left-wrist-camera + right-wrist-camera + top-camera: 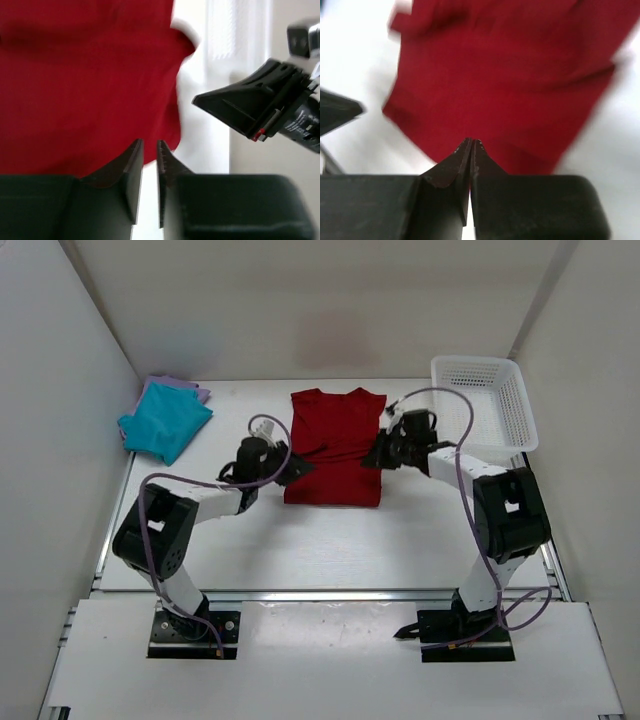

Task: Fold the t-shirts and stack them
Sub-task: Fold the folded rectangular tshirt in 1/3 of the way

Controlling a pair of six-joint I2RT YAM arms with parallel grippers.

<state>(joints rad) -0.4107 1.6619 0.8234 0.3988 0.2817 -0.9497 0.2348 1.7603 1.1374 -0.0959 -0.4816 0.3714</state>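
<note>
The dark red t-shirt (pixel 335 445) lies flat mid-table, collar toward the far side, its sides tucked in. My left gripper (pixel 290 468) sits at its lower left edge. Its jaws (pixel 149 145) stand a narrow gap apart with nothing between them, over the red cloth's (pixel 85 85) edge. My right gripper (pixel 378 455) is at the shirt's right edge. It is shut (pixel 470 143) and empty, with the red fabric (pixel 505 85) just beyond its tips. The teal t-shirt (pixel 165 423) lies folded at the far left on the lavender t-shirt (pixel 180 390).
A white mesh basket (pixel 485 405) stands at the far right, close behind the right arm. White walls enclose the table on the left, back and right. The right gripper's body (pixel 250 110) shows in the left wrist view.
</note>
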